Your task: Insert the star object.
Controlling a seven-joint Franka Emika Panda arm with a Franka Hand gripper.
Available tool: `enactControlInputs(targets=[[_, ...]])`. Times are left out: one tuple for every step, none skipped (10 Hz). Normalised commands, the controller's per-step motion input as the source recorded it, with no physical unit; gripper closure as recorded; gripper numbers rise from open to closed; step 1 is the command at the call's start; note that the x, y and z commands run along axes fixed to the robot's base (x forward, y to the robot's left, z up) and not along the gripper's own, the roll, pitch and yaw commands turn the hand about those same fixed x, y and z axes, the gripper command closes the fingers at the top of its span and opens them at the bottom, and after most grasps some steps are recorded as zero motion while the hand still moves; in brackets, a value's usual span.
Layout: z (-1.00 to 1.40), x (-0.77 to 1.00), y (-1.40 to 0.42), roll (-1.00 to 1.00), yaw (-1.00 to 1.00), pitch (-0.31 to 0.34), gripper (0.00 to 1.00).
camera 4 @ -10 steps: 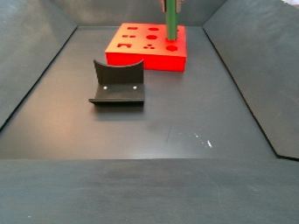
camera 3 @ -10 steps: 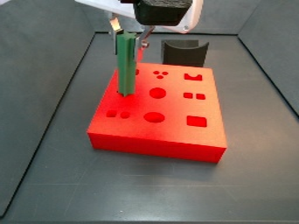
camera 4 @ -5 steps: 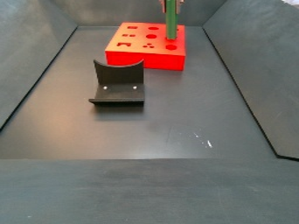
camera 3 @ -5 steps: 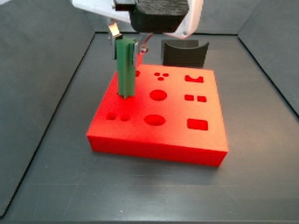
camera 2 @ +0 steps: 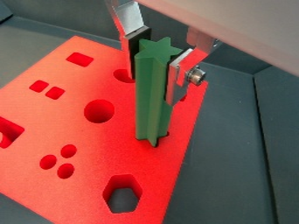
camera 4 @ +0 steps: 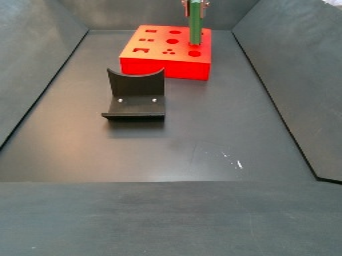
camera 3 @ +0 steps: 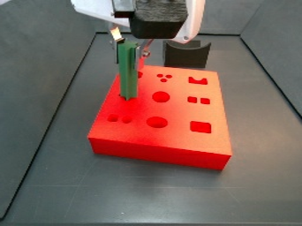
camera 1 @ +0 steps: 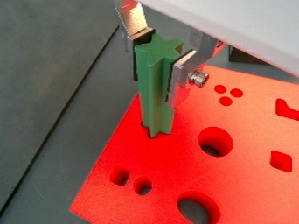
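The star object [camera 3: 126, 71] is a bright green ridged rod. It stands upright with its lower end in a hole near the edge of the red block [camera 3: 177, 124]. It shows in both wrist views [camera 1: 155, 87] [camera 2: 149, 96] and in a side view [camera 4: 194, 25]. My gripper [camera 3: 127, 40] is above the block, shut on the rod's top. In both wrist views the gripper [camera 1: 158, 70] [camera 2: 152, 74] has a silver finger [camera 1: 184, 70] pressed on one side of the star top and a dark pad on the other. The red block [camera 4: 167, 62] has several shaped holes.
The dark fixture [camera 3: 186, 51] stands on the black floor beyond the red block, and also shows in a side view [camera 4: 134, 95]. Grey walls [camera 4: 281, 90] slope up round the floor.
My gripper and the green rod have moved down a little, so the rod's lower end sits deeper at the block's hole. The block has moved slightly; the fixture has not moved.
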Motion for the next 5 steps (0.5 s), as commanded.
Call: enactControlInputs(targets=[[-0.79, 0.00, -0.01, 0.00, -0.07, -0.244, 1.00], [-0.90, 0.00, 0.00, 0.00, -0.09, -0.186, 1.00], [-1.00, -0.10, -0.06, 0.05, -0.11, -0.067, 1.00], [-0.71, 0.00, -0.06, 0.10, -0.03, 0.074, 1.00], [0.00, 0.00, 0.00, 0.00, 0.00, 0.000, 1.00]])
